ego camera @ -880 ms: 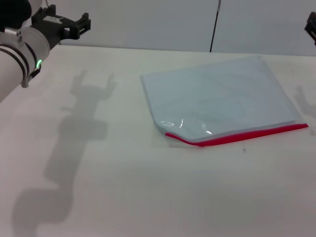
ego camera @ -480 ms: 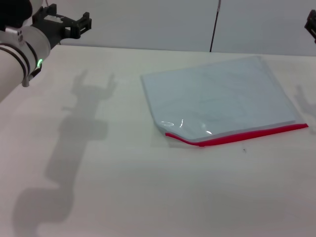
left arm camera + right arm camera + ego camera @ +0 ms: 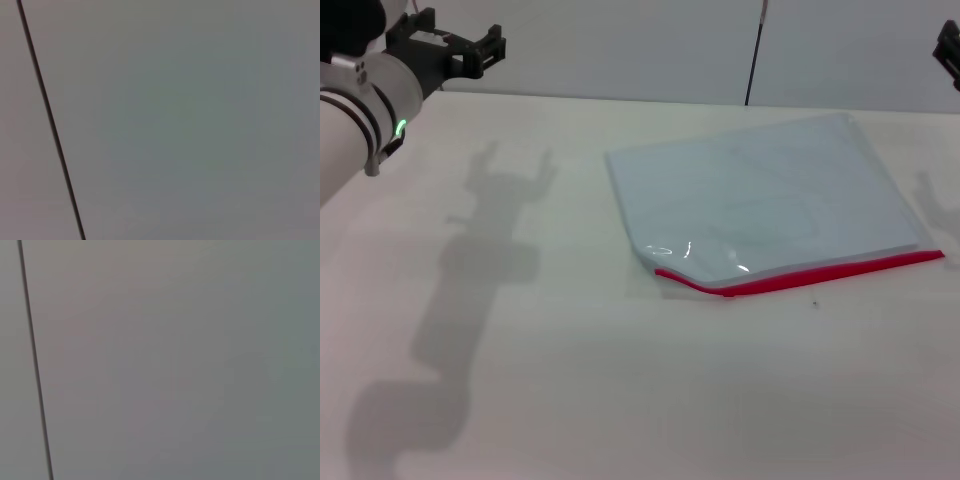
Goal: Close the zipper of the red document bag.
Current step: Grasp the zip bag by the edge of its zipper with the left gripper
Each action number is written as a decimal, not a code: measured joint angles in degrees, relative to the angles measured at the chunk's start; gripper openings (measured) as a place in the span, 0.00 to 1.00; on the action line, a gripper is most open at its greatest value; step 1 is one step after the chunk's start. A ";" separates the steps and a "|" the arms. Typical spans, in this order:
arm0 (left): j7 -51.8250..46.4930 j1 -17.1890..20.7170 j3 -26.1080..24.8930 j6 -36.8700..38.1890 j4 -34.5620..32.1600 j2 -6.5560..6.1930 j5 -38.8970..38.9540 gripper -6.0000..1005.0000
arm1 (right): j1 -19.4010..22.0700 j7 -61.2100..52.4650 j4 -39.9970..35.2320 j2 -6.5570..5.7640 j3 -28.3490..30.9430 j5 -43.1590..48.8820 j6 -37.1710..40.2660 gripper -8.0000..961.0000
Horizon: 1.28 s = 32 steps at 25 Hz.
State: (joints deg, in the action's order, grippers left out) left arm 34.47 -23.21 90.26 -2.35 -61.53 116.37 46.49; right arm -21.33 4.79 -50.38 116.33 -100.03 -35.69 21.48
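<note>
The red document bag lies flat on the table, right of centre, a translucent pale blue-grey pouch. Its zipper is the bright red strip along the near edge; I cannot make out the slider. Near the strip's left end the plastic bulges up a little and glints. My left gripper hovers high at the far left, well away from the bag, open and holding nothing. Only a dark sliver of my right gripper shows at the far right edge. Both wrist views show only a plain grey wall with a thin dark line.
The pale table stretches bare in front of and to the left of the bag, crossed by the left arm's shadow. A thin black vertical line runs down the back wall.
</note>
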 joint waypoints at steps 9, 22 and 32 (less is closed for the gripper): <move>0.15 -0.86 -0.04 -2.77 -0.50 -0.14 -0.19 0.82 | -1.51 -1.25 1.69 -0.14 -0.16 0.00 -0.07 0.90; 0.75 -4.37 -1.54 -28.08 -8.47 -0.82 -6.54 0.81 | -2.38 -1.28 3.29 -0.13 0.28 0.00 -0.74 0.90; 6.98 -10.18 -1.49 -47.66 -12.02 -0.71 -8.05 0.80 | -4.59 -2.89 6.62 -0.13 -0.22 0.00 -0.74 0.90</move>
State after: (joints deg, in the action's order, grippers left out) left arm 41.45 -33.39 88.76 -50.01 -73.54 115.66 38.44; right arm -25.92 1.90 -43.76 116.19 -100.25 -35.68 20.74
